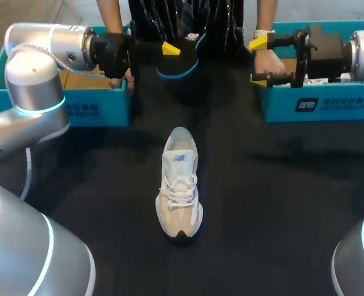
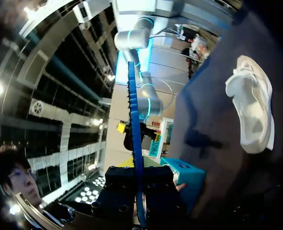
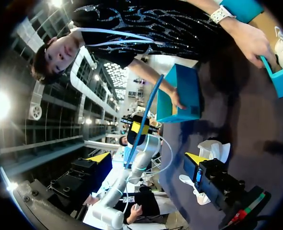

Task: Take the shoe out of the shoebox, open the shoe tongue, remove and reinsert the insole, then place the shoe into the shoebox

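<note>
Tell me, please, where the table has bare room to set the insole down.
The table is bare on both sides of the shoe and in the strip beyond its heel. The far edge is crowded: the left shoebox, the right shoebox, a person's hands on them, the insole in the left gripper, and the right gripper.

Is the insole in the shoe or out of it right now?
Out. The left hand grips the insole in the air, well apart from the shoe lying on the table.
</note>
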Robot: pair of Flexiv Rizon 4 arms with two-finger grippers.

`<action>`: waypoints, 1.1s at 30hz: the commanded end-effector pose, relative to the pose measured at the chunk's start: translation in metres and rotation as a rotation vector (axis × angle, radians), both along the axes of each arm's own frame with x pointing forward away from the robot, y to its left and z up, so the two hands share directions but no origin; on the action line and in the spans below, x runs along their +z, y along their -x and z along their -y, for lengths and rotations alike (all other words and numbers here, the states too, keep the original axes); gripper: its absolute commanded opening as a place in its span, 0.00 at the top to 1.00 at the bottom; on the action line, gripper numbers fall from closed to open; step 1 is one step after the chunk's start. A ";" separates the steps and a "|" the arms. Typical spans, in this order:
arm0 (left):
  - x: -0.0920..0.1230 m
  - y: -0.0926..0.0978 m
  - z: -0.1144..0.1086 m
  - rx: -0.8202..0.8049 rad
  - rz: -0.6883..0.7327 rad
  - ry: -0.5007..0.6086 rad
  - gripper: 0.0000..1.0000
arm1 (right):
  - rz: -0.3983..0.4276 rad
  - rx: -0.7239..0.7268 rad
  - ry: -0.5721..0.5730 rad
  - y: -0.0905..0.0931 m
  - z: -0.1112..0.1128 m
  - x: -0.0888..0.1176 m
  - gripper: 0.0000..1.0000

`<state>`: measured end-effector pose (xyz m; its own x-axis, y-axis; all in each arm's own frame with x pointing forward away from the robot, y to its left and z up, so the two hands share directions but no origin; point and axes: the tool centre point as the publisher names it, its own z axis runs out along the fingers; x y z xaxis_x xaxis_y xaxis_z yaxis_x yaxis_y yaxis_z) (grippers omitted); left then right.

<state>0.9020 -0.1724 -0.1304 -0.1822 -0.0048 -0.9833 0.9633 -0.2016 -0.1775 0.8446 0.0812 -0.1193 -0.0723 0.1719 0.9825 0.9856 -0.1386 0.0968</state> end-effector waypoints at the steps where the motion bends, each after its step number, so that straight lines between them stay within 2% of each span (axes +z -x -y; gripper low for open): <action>1: 0.001 -0.005 -0.001 -0.040 0.020 -0.004 1.00 | -0.002 0.000 -0.003 -0.001 -0.003 -0.002 0.00; 8: 0.001 -0.005 -0.001 -0.040 0.020 -0.004 1.00 | -0.001 -0.010 -0.005 0.000 -0.003 -0.003 0.00; 14: -0.002 -0.005 0.003 0.034 0.217 -0.049 1.00 | 0.002 -0.015 -0.002 0.001 -0.003 -0.002 0.00; 18: -0.002 -0.005 0.003 0.055 0.285 -0.045 1.00 | 0.001 -0.016 -0.002 0.002 -0.004 -0.003 0.00; 27: -0.002 -0.004 0.003 0.058 0.295 -0.054 1.00 | 0.000 -0.021 -0.003 0.002 -0.005 -0.004 0.00; 33: -0.003 -0.005 0.013 0.113 0.320 -0.038 1.00 | 0.002 -0.028 0.006 0.001 -0.012 -0.005 0.00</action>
<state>0.9120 -0.1783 -0.1306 0.1314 0.0400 -0.9905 0.9854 -0.1146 0.1260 0.8427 0.0868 -0.1234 -0.0717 0.1769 0.9816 0.9819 -0.1605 0.1007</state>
